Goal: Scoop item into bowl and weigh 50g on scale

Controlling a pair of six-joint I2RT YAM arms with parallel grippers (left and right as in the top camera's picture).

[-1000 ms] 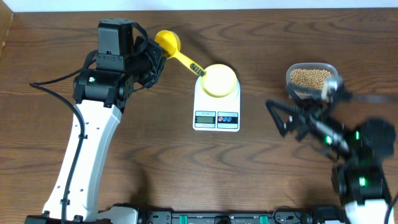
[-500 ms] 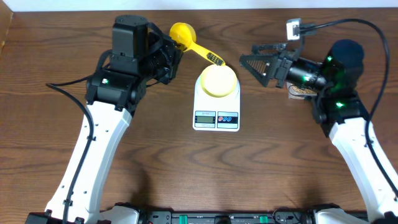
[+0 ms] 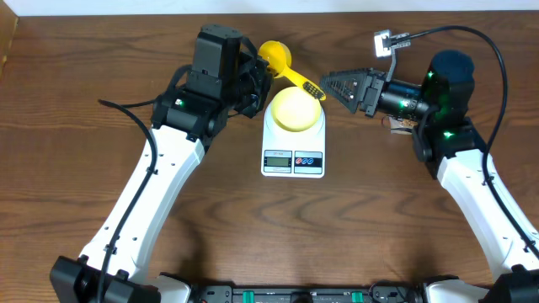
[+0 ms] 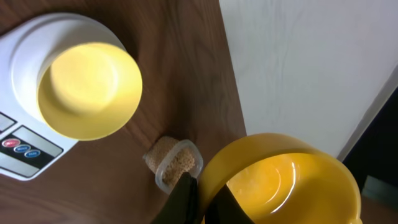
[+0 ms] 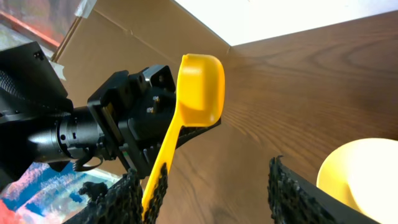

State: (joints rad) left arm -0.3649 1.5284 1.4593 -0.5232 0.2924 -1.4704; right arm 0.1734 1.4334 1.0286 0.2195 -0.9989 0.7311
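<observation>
A bright yellow scoop (image 3: 276, 57) hangs over the back of the table, and my left gripper (image 3: 257, 77) is shut on the rim of its cup (image 4: 280, 180). Its handle (image 3: 307, 82) slants toward my right gripper (image 3: 330, 87). That gripper's jaws are open just short of the handle's end, and the handle (image 5: 163, 155) is not yet between the fingers. The pale yellow bowl (image 3: 295, 108) sits empty on the white scale (image 3: 293, 160). The beans fill a clear tub (image 4: 174, 163); in the overhead view my right arm hides most of it.
The table's back edge meets a pale wall (image 4: 298, 56) just behind the scoop. The scale's display and buttons (image 3: 292, 159) face the front. Cables (image 3: 404, 35) loop above the right wrist. Bare wood (image 3: 278, 236) lies in front of the scale.
My right arm has swung from beside the tub to the scoop's handle, its jaws narrowing. My left arm has carried the scoop to the right.
</observation>
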